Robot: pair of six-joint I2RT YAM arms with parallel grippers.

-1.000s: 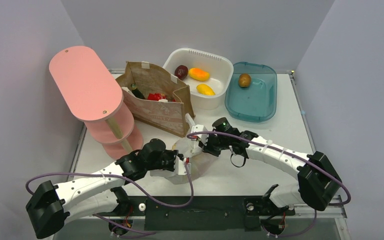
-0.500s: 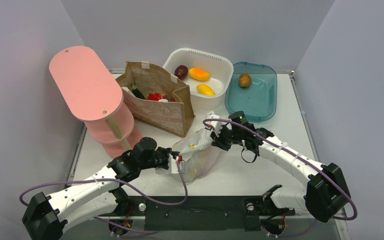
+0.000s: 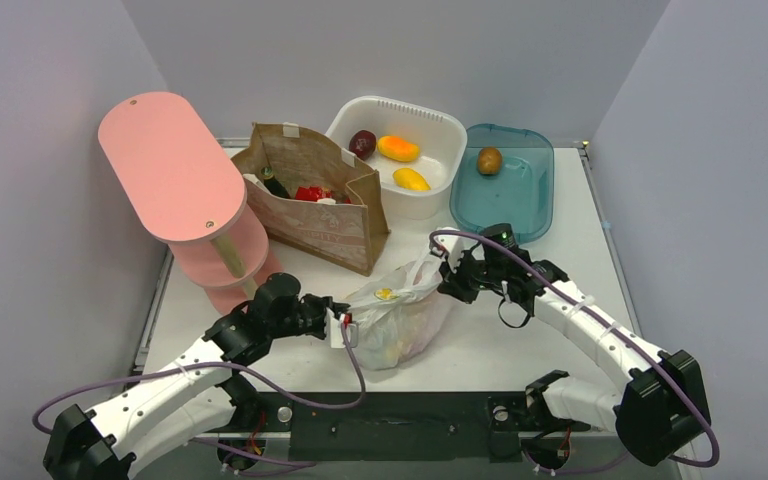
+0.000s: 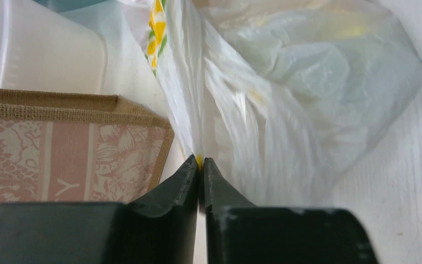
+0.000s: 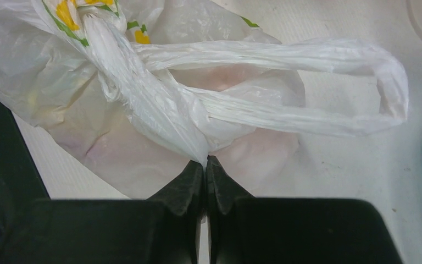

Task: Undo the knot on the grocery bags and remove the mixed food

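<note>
A translucent white grocery bag (image 3: 397, 315) with yellow marks lies on the table between my two grippers. Its knot (image 5: 107, 49) and a free loop handle (image 5: 335, 55) show in the right wrist view. My left gripper (image 3: 340, 318) is shut on the bag's film (image 4: 198, 99) at its left side. My right gripper (image 3: 444, 272) is shut on a twisted strand (image 5: 165, 118) coming from the knot at the bag's right. The bag is stretched between them. Something peach-coloured shows dimly through the plastic (image 5: 236, 146); the rest of the mixed food is hidden.
A brown paper bag (image 3: 312, 200) with items stands behind the plastic bag. A white tub (image 3: 438, 130) holds a dark red fruit and two orange-yellow fruits. A teal tray (image 3: 520, 210) holds a brown fruit (image 3: 489, 160). A pink three-tier stand (image 3: 175, 170) is at the left.
Both grippers have moved apart, the right one to the right and back, the left one slightly left, pulling the bag taut and spreading it out.
</note>
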